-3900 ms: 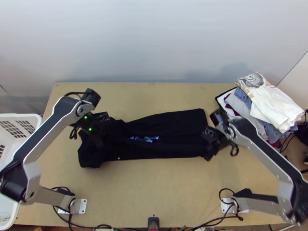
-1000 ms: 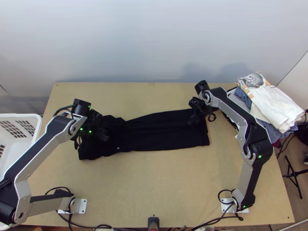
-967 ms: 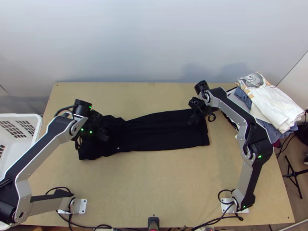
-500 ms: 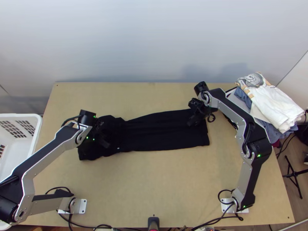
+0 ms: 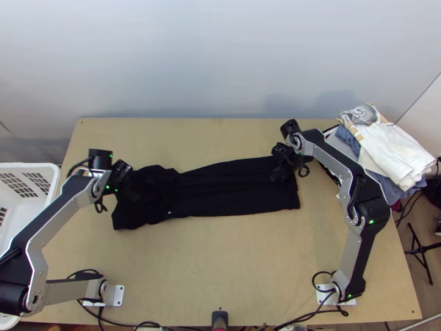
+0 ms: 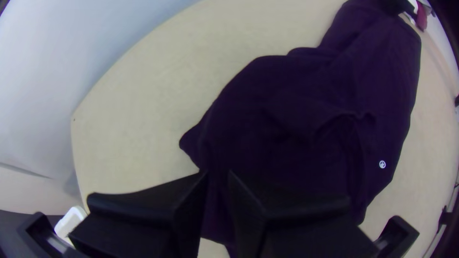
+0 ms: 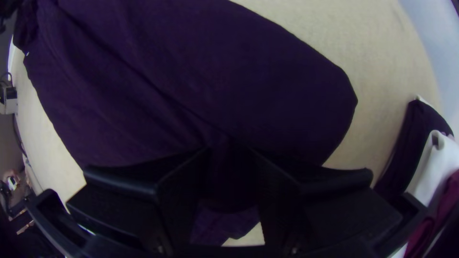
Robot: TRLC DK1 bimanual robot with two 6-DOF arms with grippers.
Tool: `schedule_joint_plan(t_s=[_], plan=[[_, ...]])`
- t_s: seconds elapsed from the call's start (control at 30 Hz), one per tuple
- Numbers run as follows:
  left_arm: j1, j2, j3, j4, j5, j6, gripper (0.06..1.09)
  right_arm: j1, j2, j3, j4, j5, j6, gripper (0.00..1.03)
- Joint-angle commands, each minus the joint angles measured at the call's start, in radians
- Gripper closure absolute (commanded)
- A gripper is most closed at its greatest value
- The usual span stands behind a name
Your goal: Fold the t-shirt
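Note:
The black t-shirt (image 5: 237,190) lies as a long, narrow folded strip across the table, flatter on the right and rumpled on the left. My left gripper (image 5: 131,190) is over its rumpled left end. In the left wrist view, that gripper (image 6: 218,174) stands slightly open above the shirt (image 6: 287,110), with cloth visible beyond the gap. Near the strip's far right corner is my right gripper (image 5: 277,177). The right wrist view shows this gripper (image 7: 229,150) parted over the shirt (image 7: 215,76), dark cloth beneath and between its fingers.
A pile of clothes (image 5: 391,154) is stacked at the table's right back corner. Left of the table stands a white basket (image 5: 54,190). Bare wood (image 5: 220,259) lies between the strip and the near edge.
The right gripper went from the strip's right end to its far right corner, then stayed nearly still. The blue patch got covered and the near edge shifted farther back. Lately the left gripper moved left.

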Motion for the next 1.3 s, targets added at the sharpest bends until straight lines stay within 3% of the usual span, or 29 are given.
schedule_joint_plan(t_s=[0.0,0.13,0.3,0.37,0.47,0.63,0.9,1.27], plan=[[0.103,0.007,0.040,-0.007,0.019,0.070,0.79,-0.012,0.006,-0.012,0.008,0.005,-0.011,0.62],[0.133,0.001,0.086,-0.019,0.021,0.059,0.79,-0.014,0.010,0.000,0.008,0.003,-0.015,0.62],[0.093,-0.058,0.227,-0.205,0.110,-0.068,0.77,-0.014,0.018,0.002,0.008,0.002,-0.015,0.61],[0.037,-0.074,0.225,-0.245,0.133,-0.113,0.70,-0.014,0.018,0.008,0.005,0.002,-0.011,0.59],[-0.010,-0.056,0.214,-0.286,0.133,-0.145,0.49,-0.012,0.015,0.029,-0.019,0.002,-0.006,0.55],[-0.045,-0.047,0.225,-0.326,0.153,-0.192,0.23,-0.011,-0.006,0.081,-0.077,0.000,0.012,0.39],[-0.045,-0.019,0.213,-0.318,0.151,-0.160,0.23,-0.018,-0.072,0.137,-0.183,0.002,0.018,0.04],[-0.036,0.031,0.130,-0.297,0.154,-0.136,0.24,-0.113,-0.131,0.106,-0.216,-0.021,0.044,0.05]])
